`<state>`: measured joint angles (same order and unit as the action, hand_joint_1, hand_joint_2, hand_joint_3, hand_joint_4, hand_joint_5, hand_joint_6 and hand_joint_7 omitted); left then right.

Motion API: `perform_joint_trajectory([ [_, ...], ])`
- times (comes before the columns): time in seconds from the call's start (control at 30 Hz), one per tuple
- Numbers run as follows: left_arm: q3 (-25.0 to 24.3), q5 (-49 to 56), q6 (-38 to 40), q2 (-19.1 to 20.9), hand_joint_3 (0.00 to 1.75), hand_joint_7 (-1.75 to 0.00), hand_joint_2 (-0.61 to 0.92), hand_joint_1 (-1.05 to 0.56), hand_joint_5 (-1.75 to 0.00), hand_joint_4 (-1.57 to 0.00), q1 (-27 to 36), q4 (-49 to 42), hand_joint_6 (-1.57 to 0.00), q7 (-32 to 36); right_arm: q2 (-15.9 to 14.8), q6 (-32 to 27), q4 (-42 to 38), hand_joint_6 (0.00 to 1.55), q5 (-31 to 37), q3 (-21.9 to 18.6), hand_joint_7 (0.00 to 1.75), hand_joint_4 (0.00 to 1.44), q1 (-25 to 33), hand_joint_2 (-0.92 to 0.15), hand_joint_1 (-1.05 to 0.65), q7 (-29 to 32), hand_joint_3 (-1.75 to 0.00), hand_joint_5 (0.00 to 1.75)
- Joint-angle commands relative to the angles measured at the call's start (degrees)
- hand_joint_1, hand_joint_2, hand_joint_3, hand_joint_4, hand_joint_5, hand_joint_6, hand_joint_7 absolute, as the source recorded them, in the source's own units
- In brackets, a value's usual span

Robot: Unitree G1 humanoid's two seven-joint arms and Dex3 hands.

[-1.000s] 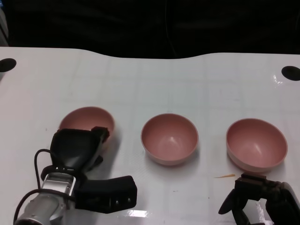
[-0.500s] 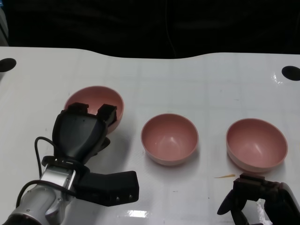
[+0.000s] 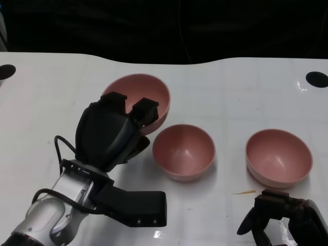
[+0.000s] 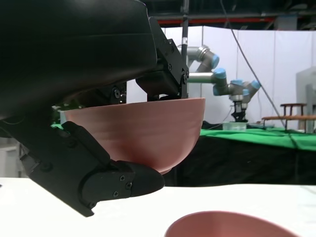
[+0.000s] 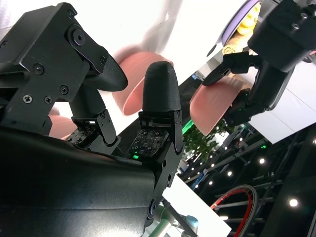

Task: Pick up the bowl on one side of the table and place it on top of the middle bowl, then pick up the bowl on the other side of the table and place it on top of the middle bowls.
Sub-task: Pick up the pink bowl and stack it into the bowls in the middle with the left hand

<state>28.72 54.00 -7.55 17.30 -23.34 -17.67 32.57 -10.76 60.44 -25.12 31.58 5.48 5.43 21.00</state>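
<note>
1. Left hand [image 3: 114,134]: gripping the lifted bowl [image 3: 137,100] by its near rim, fingers [image 4: 170,59] clamping over the rim and a thumb pressing beneath (the left wrist view is showing this pinch), probably so the bowl is travelling level.
2. Lifted bowl: hanging off the table [image 3: 61,87], just beside the middle bowl [image 3: 184,151] and not yet over it; its near rim is hiding behind the hand.
3. Middle bowl: sitting upright at centre, waiting as the stack's base.
4. Right bowl [image 3: 279,157]: sitting untouched, well apart, being left for the second pick.
5. Right hand [image 3: 282,219]: resting near the table edge, fingers spreading apart and holding nothing; partly cut off by the frame.
</note>
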Motion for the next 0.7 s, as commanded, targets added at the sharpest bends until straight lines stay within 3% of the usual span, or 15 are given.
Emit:
perform_joint_trajectory([
  [0.03,-0.26,-1.12,-2.36,0.04,1.02,-1.50,0.38,-0.21,-1.75,-0.93,-0.53,1.53,-0.80,-1.67,-0.26,0.20,-0.22,0.92,-0.38,-0.19,1.15,0.86,-0.13,-0.13,-0.01,0.73,-1.57,1.64],
  [0.23,0.73,-2.38,-6.05,-1.85,0.84,-1.33,0.51,-0.27,-1.75,-0.92,-2.40,1.01,-0.86,-6.76,-0.19,-0.14,-0.01,0.92,-0.30,-0.11,1.15,0.86,-0.07,-0.14,-0.01,0.64,-1.56,1.66],
  [0.3,1.19,-2.99,-7.86,-2.52,0.96,-1.33,0.46,-0.20,-1.75,-0.93,-3.11,-0.06,-0.89,-7.63,-0.15,-0.27,0.06,0.92,-0.24,-0.10,1.16,0.86,-0.07,-0.14,-0.01,0.64,-1.56,1.66],
  [0.4,1.91,-4.59,-10.61,-4.02,1.01,-1.33,0.44,-0.18,-1.75,-0.93,-3.96,-2.09,-0.90,-9.71,-0.09,-0.48,0.33,0.92,-0.11,-0.08,1.16,0.85,-0.02,-0.14,-0.02,0.62,-1.56,1.66],
  [0.47,2.64,-5.10,-11.67,-4.73,0.98,-1.41,0.40,-0.17,-1.75,-0.93,-4.54,-3.16,-0.87,-11.60,0.01,-0.63,0.51,0.92,-0.06,-0.05,1.16,0.85,0.04,-0.14,-0.02,0.65,-1.56,1.67],
  [0.5,3.02,-5.55,-11.97,-4.79,0.87,-1.47,0.43,-0.17,-1.75,-0.92,-4.82,-3.48,-0.83,-13.43,0.07,-0.65,0.50,0.92,0.03,-0.04,1.17,0.85,0.04,-0.14,-0.02,0.76,-1.56,1.67],
  [0.57,3.51,-6.20,-12.27,-4.94,0.75,-1.32,0.55,-0.21,-1.75,-0.87,-5.17,-3.95,-0.83,-16.58,0.13,-0.68,0.44,0.92,0.17,0.00,1.17,0.85,0.04,-0.14,-0.02,0.90,-1.56,1.68],
  [0.7,3.41,-6.68,-12.98,-5.42,0.77,-1.22,0.58,-0.20,-1.75,-0.85,-5.22,-4.71,-0.86,-18.15,0.13,-0.64,0.40,0.92,0.27,0.04,1.17,0.85,0.02,-0.14,-0.02,1.04,-1.56,1.68],
])
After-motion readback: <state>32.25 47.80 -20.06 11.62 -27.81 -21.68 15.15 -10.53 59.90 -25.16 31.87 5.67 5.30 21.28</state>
